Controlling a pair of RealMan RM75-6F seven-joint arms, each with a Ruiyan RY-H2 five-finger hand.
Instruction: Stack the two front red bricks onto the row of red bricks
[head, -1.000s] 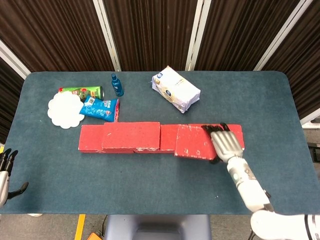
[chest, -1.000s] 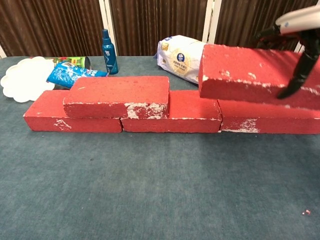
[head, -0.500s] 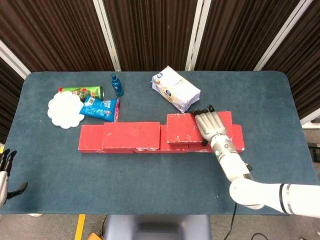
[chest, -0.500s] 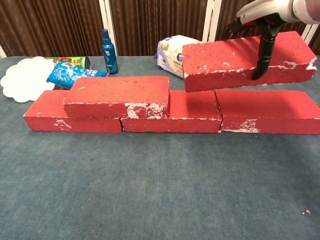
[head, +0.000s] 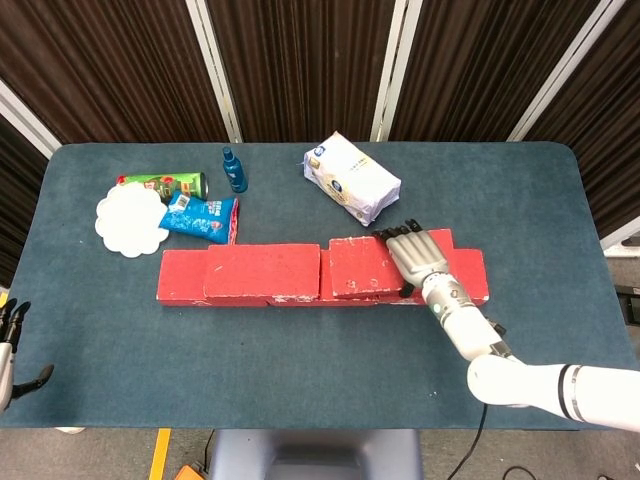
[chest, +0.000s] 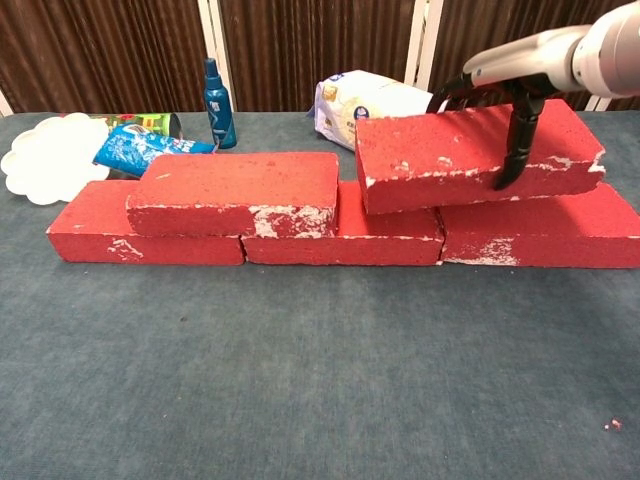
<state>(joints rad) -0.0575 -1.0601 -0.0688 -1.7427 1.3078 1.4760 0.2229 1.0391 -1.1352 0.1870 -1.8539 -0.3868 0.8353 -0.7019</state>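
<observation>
Second brick (chest: 478, 158): gripped from above by the right hand (head: 418, 256), fingers (chest: 514, 140) wrapped over its front face, held tilted just above the bottom row (chest: 240, 235). Placing step; next, level it, then let go. Left hand (head: 10, 335): idle at the desk edge, grip unclear.

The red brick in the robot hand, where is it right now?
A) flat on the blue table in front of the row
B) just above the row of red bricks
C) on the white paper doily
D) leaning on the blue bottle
B: the right robot hand holds the red brick over the row of red bricks, above the middle and right bricks, beside the stacked left brick.
</observation>
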